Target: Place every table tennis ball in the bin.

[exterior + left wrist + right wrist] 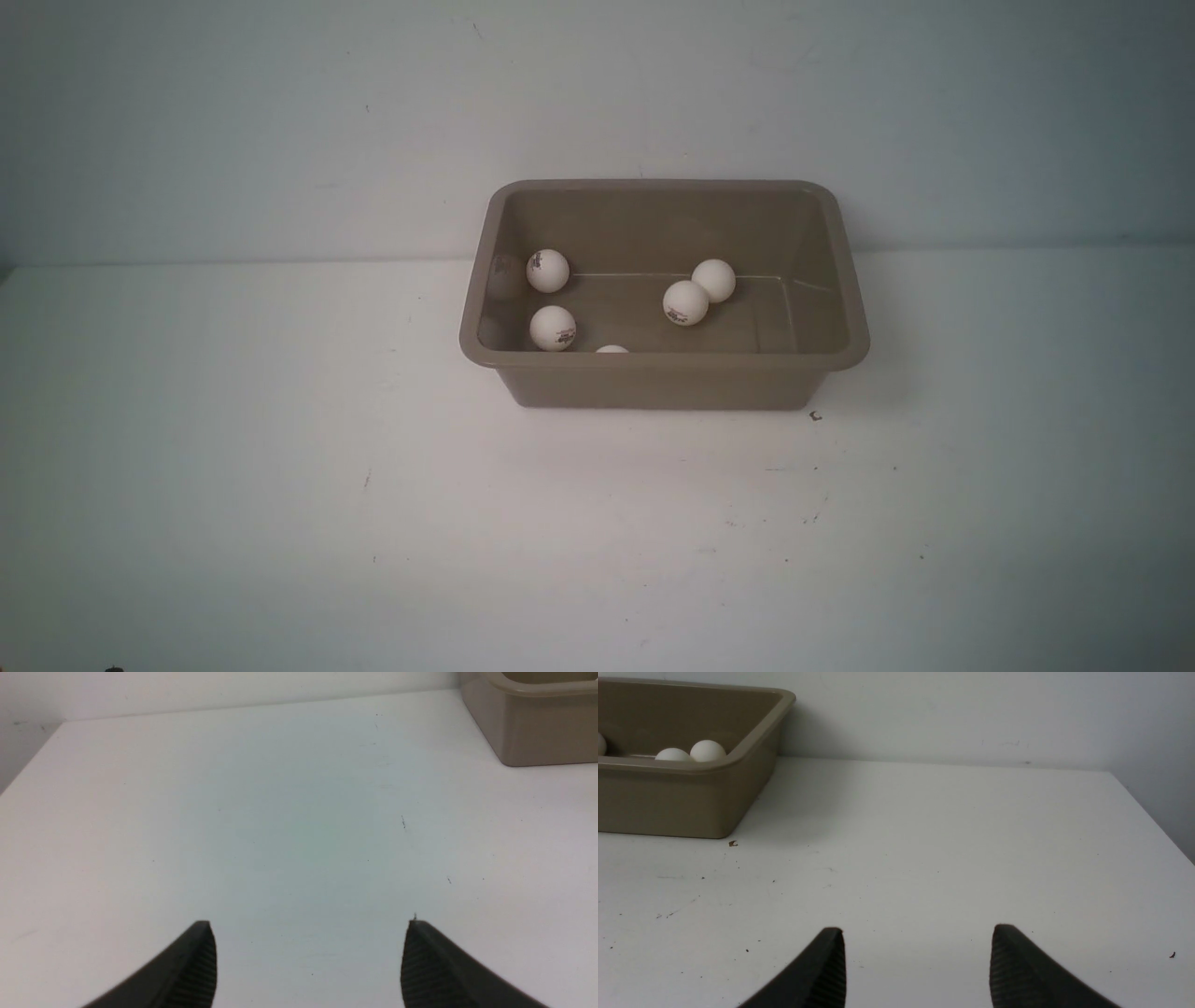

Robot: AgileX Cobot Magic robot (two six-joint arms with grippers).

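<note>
The taupe-brown bin (665, 381) stands at the back middle of the white table. Inside it lie several white table tennis balls: two at its left side (547, 270) (553, 328), a touching pair near the middle (685, 302) (714, 279), and one (611, 349) mostly hidden behind the near rim. The bin (668, 798) shows in the right wrist view with three balls (707, 750) (672, 754) above its rim. Only a corner of the bin (537, 732) shows in the left wrist view. My left gripper (308, 926) is open over bare table. So is my right gripper (917, 933). Neither arm shows in the front view.
The white table (280, 467) ends at a pale wall (280, 121) just behind the bin. A small dark fleck (815, 416) lies by the bin's near right corner. The table's right edge (1157, 821) shows in the right wrist view, its left edge (28, 765) in the left wrist view.
</note>
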